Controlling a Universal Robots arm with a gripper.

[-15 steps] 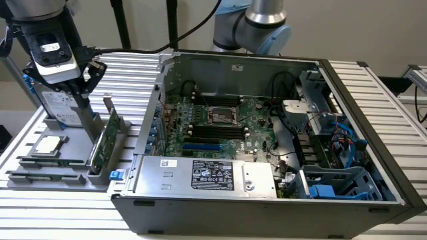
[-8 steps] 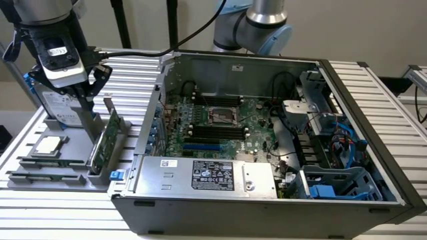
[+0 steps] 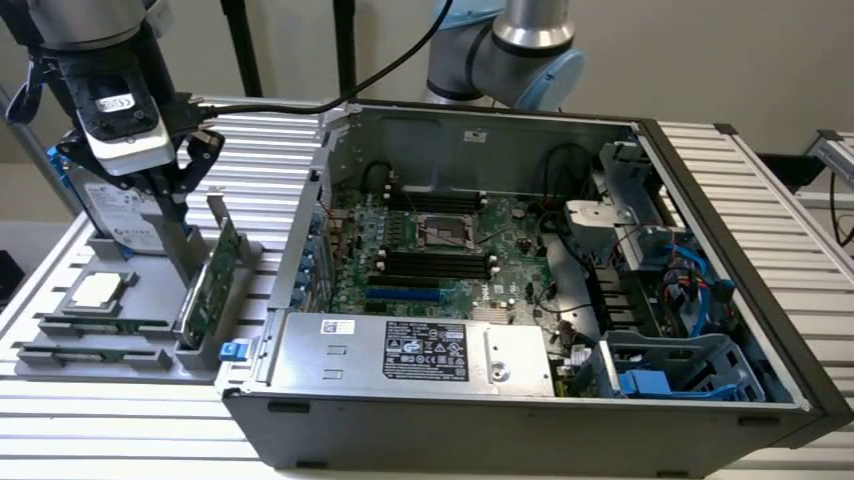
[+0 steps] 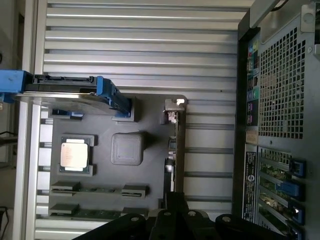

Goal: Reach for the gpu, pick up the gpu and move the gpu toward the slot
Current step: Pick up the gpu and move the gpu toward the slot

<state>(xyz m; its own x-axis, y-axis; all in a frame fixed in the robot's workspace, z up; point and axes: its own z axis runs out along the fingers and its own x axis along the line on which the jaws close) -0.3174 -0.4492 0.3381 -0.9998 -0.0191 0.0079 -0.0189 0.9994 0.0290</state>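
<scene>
Underneath the claw [image 3: 174,197] [image 4: 175,202] the ribbed metal bench [image 3: 747,200] [image 4: 140,40] spreads widest, carrying everything. Well off to one side of the claw lies the open computer case [image 3: 534,420] [image 4: 280,100] with its motherboard [image 3: 441,250] facing up. Directly below the claw sits a grey parts tray [image 3: 80,362] [image 4: 150,125]. On the side of the claw away from the case, a silver hard drive [image 3: 110,222] [image 4: 65,91] with blue side rails stands upright in the tray. Just beside and below the claw, on its case-ward side, the gpu [image 3: 214,280] [image 4: 174,150] stands on edge in the tray, green board with a silver bracket at the far end; from the wrist view it reads as a thin dark line running away from the fingertips. Below the claw and farther from the case than the card, a square processor chip [image 3: 100,292] [image 4: 74,154] lies flat, and narrow memory sticks [image 3: 107,327] [image 4: 100,190] lie beyond it. The claw hangs above the tray with its fingers pressed together, gripping nothing that I can see, near the gpu's upper edge.
</scene>
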